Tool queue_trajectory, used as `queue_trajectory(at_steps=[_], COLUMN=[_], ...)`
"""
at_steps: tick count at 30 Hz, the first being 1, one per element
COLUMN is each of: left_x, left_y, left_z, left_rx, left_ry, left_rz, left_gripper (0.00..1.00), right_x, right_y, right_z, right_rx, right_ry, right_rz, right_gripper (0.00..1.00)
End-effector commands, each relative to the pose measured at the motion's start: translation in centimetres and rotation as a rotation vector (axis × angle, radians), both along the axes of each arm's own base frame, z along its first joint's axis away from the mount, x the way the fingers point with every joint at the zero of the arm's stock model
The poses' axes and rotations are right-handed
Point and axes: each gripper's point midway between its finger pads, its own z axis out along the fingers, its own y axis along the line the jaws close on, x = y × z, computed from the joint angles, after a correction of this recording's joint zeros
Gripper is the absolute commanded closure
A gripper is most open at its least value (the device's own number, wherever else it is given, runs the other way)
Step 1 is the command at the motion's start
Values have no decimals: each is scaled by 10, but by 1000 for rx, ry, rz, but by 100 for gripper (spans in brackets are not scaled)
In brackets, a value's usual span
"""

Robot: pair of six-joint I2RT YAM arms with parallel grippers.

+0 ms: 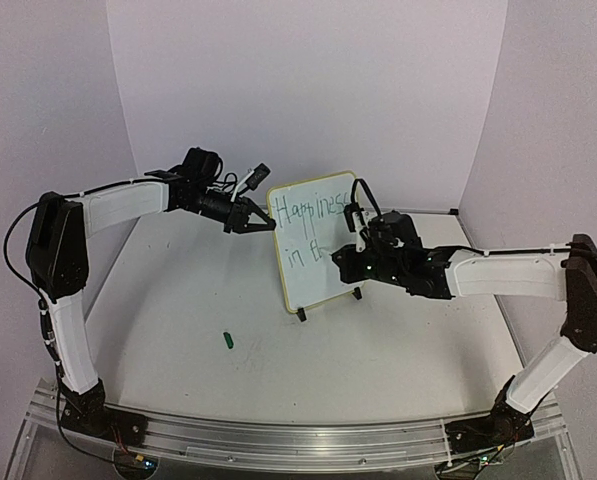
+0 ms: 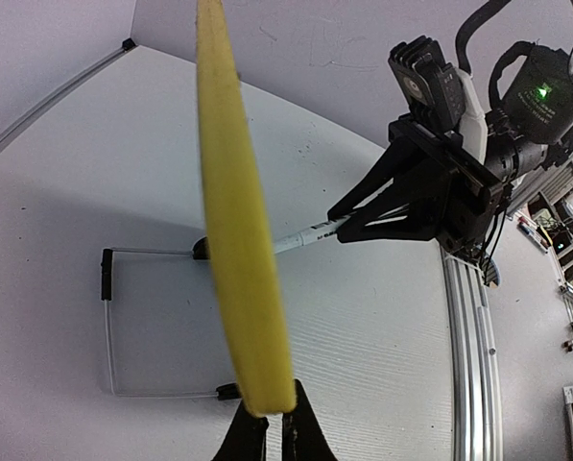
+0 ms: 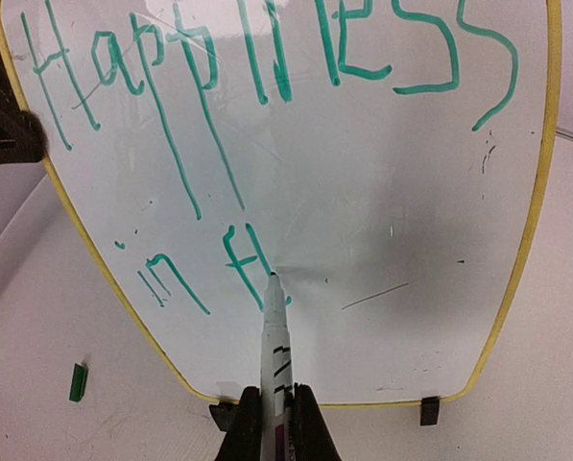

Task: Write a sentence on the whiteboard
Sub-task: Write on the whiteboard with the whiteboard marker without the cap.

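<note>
At the tip of the marker [image 3: 274, 331], which the right gripper [image 3: 274, 401] grasps between closed fingers, stands the whiteboard [image 3: 382, 221], its writing face turned to that gripper. The sentence [image 3: 257, 67] reads "Happiness" above the tip, with "in" and two further strokes just left of it. The tip sits at the foot of the last stroke; whether it touches the surface I cannot tell. Right of the tip, bare white board runs to the yellow frame; below it, a broad strip is left before the lower edge and a black foot [image 3: 428, 411].

The left gripper [image 1: 263, 224] is clenched on the board's edge on the side away from the marker. Its own camera shows the frame edge-on, ending between its fingers [image 2: 246, 434], with the marker poking at the board from the right.

A green cap [image 1: 229, 340] lies on the table [image 1: 168, 300], left of the marker and well apart from the board. Only the left wrist view shows a thin wire stand behind the board.
</note>
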Motion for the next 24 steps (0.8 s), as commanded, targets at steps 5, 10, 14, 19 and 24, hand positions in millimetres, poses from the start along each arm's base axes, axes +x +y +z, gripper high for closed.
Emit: queue_trajectory(at_steps=[5,10,14,19,24], left_x=[-18,-18,-19,-19,-19], left_y=[-2,-2,-2,-2,-2], left_z=[-21,-22,-21,-22,-21], left_rx=[72,74,73,73,73], left_ry=[97,100,99,100,99], left_rz=[-17,-17,-17,-17,-17], left_gripper=[100,100,100,100,100], right_x=[9,11,14,16,17], right_y=[8,10,5,-2,-8], right_z=[14,14,18,25,28], right_rx=[29,28,27,26,24], right_ry=[-30,-31,-44,-63,-75], right_rz=[1,2,-27,-63,-89], right_gripper=[100,100,100,100,100])
